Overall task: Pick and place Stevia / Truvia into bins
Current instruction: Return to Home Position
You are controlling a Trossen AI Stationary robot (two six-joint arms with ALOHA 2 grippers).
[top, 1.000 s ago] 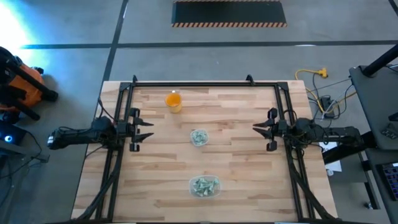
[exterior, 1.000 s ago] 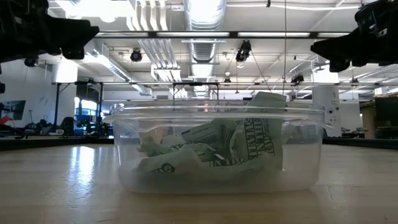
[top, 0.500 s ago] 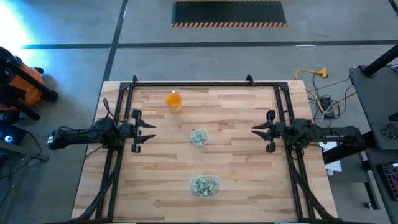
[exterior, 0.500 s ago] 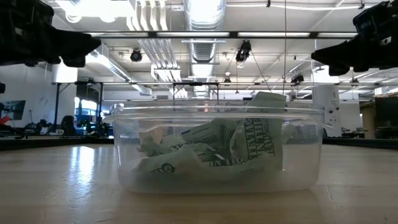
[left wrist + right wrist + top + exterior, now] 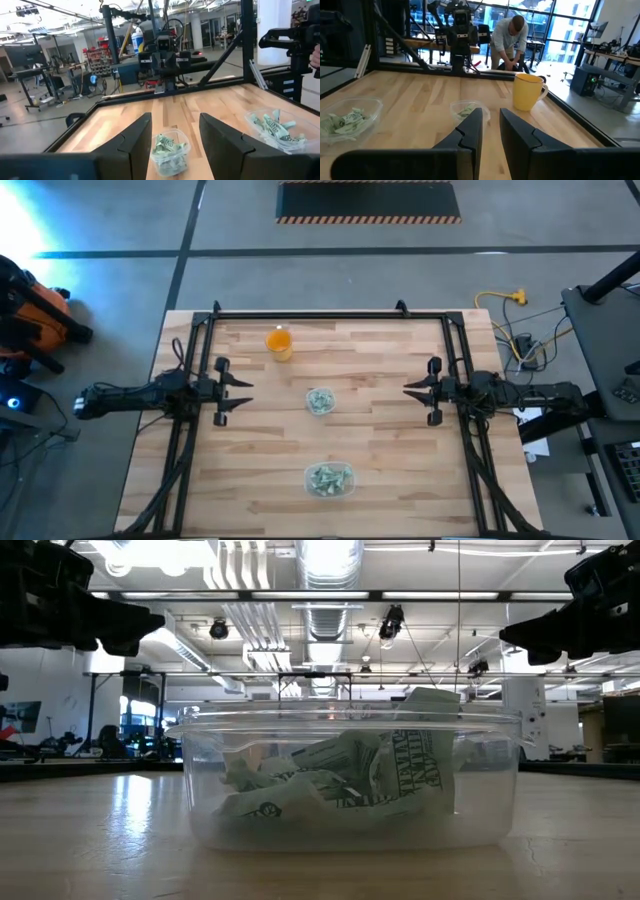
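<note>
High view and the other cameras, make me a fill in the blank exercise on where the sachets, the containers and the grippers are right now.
1. The sachets lie in ___ places: the round cup and the tub.
2. The left gripper and the right gripper each hold ___.
3. Right in front of the low camera stands the ___.
4. The orange cup stands nearer the ___ gripper.

Missing words: two; nothing; tub; left.
</note>
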